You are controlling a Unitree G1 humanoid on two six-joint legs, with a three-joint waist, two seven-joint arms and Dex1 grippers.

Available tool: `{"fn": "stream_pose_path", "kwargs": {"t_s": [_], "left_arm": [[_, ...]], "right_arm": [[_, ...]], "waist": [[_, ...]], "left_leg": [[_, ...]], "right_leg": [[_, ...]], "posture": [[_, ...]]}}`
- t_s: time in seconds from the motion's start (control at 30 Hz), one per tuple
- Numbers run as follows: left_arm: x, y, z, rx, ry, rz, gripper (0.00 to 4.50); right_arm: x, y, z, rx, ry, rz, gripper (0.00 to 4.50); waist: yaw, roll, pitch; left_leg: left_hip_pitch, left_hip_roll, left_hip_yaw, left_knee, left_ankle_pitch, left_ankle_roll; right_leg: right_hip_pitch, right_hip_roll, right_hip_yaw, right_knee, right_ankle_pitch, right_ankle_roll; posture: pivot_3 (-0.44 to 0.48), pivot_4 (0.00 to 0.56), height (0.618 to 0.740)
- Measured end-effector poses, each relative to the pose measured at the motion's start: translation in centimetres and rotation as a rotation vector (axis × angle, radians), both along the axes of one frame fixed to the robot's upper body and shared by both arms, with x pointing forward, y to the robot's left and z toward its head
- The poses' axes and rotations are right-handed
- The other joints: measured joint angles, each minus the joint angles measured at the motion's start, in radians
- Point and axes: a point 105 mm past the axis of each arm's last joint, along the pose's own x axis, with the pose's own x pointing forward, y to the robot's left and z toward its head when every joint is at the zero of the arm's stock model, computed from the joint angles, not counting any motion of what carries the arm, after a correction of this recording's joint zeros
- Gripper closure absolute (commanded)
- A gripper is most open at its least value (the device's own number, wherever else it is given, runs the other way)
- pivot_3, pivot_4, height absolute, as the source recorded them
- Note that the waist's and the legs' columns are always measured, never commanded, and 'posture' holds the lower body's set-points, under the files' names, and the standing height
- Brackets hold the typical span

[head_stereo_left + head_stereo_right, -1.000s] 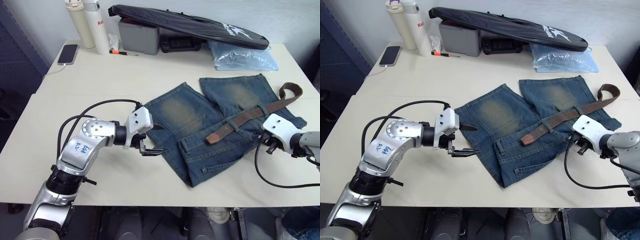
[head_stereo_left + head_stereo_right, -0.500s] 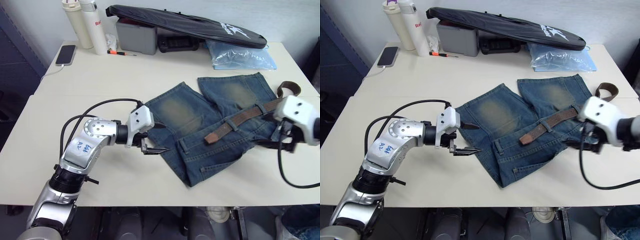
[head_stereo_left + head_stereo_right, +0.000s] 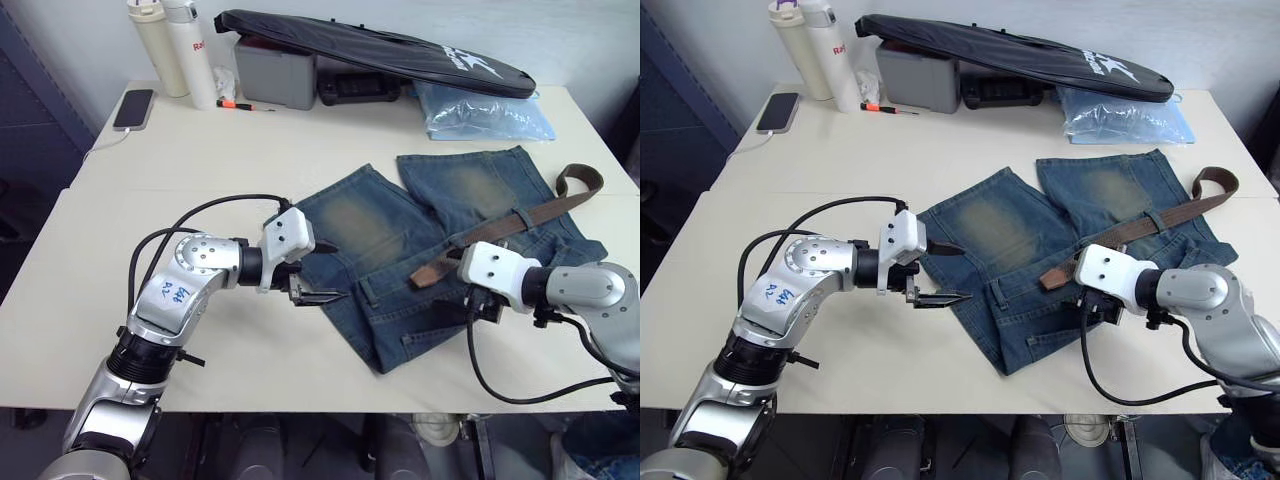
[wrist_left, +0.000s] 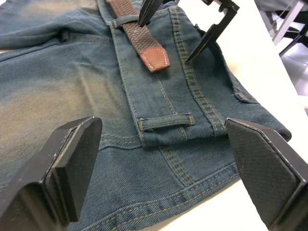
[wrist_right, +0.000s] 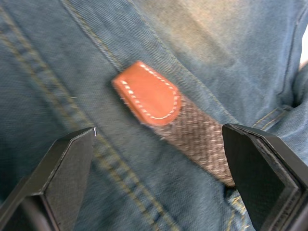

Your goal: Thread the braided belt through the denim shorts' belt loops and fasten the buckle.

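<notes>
The blue denim shorts [image 3: 380, 225] lie flat on the table. The braided belt [image 3: 500, 228] runs along the waistband under a belt loop [image 4: 123, 21], and its tan leather tip [image 5: 149, 98] rests on the denim. An empty belt loop [image 4: 166, 121] lies further along the waistband, between the tip and my left gripper. My right gripper [image 3: 478, 308] hovers open just over the belt tip, one finger on each side. My left gripper [image 3: 325, 272] is open at the shorts' left edge, holding nothing. The belt's far end [image 3: 582, 180] curls up off the table. The buckle is hidden.
At the back of the cream table [image 3: 250, 150] are a long black bag [image 3: 380, 48] lying on a grey box [image 3: 277, 72], two bottles [image 3: 172, 45], a phone [image 3: 133, 108] and a clear plastic bag [image 3: 480, 110]. Black cables loop from both wrists.
My right gripper has swung from the table's right edge leftward to the belt tip. The left gripper has edged a little closer to the shorts.
</notes>
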Motion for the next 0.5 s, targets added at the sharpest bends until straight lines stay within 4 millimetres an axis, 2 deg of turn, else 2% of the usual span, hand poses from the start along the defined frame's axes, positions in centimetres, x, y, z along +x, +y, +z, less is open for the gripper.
{"fn": "stream_pose_path", "kwargs": {"t_s": [0.13, 0.27, 0.43, 0.47, 0.5], "left_arm": [[0.0, 0.1, 0.0, 0.002, 0.0, 0.005, 0.0], [0.1, 0.0, 0.0, 0.002, -0.003, 0.01, 0.0], [0.1, 0.1, 0.0, 0.004, 0.001, 0.013, 0.0], [0.0, 0.1, 0.0, 0.004, -0.001, 0.012, 0.0], [0.0, 0.1, 0.1, 0.006, -0.003, 0.012, 0.0]], "right_arm": [[0.3, 0.1, -0.3, 0.012, -0.004, -0.016, 0.06], [0.5, 0.5, -0.6, 0.05, 0.003, -0.034, 1.76], [0.5, 1.0, -0.7, 0.105, 0.02, -0.035, 4.28], [0.6, 1.1, -0.4, 0.119, 0.011, -0.034, 4.48], [0.7, 1.2, -0.1, 0.126, 0.002, -0.029, 4.48]], "waist": [[0.001, 0.0, 0.0], [0.0, 0.0, 0.0], [0.0, 0.0, 0.0], [0.0, 0.0, 0.0], [0.0, 0.0, 0.0]], "left_leg": [[0.0, 0.0, 0.0, 0.0, 0.0, 0.0], [0.0, 0.0, 0.0, 0.0, 0.0, 0.0], [0.0, 0.0, 0.0, 0.0, 0.0, 0.0], [0.0, 0.0, 0.0, 0.0, 0.0, 0.0], [0.0, 0.0, 0.0, 0.0, 0.0, 0.0]], "right_leg": [[0.0, 0.0, 0.0, 0.0, 0.0, 0.0], [0.0, 0.0, 0.0, 0.0, 0.0, 0.0], [0.0, 0.0, 0.0, 0.0, 0.0, 0.0], [0.0, 0.0, 0.0, 0.0, 0.0, 0.0], [0.0, 0.0, 0.0, 0.0, 0.0, 0.0]], "posture": [[0.0, 0.15, 0.739], [0.0, 0.15, 0.739], [0.0, 0.15, 0.739], [0.0, 0.15, 0.739], [0.0, 0.15, 0.739]]}}
